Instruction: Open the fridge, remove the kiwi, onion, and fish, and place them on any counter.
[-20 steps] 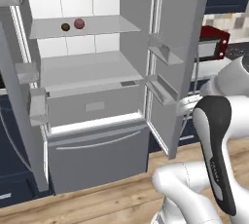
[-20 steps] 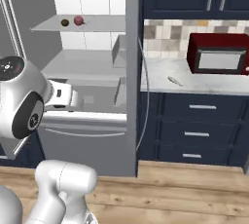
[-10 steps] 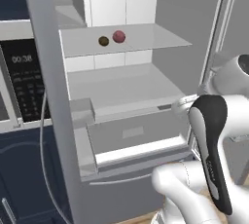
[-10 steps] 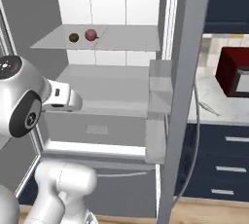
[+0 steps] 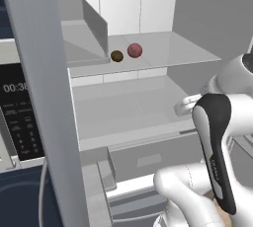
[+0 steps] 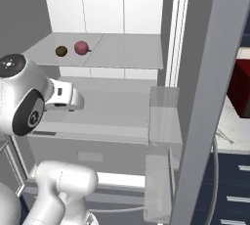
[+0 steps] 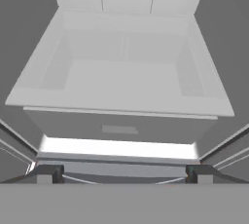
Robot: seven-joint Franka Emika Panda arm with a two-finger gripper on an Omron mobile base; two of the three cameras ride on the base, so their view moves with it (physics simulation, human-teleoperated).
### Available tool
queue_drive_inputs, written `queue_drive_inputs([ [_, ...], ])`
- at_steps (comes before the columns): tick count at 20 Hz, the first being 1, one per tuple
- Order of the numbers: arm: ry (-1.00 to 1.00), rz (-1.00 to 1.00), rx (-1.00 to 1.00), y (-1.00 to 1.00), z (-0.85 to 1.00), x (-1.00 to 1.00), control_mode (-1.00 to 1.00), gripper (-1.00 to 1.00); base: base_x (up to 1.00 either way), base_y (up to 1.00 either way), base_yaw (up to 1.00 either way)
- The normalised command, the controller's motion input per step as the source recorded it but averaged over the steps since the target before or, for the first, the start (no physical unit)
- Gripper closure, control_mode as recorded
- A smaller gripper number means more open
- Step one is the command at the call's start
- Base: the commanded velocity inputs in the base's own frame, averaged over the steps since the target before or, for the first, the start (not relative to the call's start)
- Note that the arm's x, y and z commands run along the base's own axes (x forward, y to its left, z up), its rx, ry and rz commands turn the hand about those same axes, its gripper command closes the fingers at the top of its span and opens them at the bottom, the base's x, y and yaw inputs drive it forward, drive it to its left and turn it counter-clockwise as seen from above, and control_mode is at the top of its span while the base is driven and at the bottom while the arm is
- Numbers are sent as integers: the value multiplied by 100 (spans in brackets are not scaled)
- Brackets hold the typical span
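The fridge stands open, showing its white interior and grey shelves. On the upper shelf the small brown kiwi sits just left of the dark-red onion. My gripper is open, its fingertips wide apart and empty. It points at the bare lower shelf and drawer front, below the level of the kiwi and onion. A thin silver-grey shape, seemingly the fish, lies on the white counter to the right of the fridge.
The left fridge door edge rises close by, with a dark microwave panel behind it. The right door carries a grey bin. A red appliance stands on the counter, over navy drawers.
The base has driven closer to the fridge, so the shelves now loom larger in both base views. The gripper has stayed open and empty.
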Motion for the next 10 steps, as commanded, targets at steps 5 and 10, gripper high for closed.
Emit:
queue_drive_inputs([
  [5, -11, 2, 0, 1, 34, 5, -100, -100, 0, 0, 0],
  [10, -4, 0, -2, 18, 61, 38, -100, -100, 0, 0, 0],
])
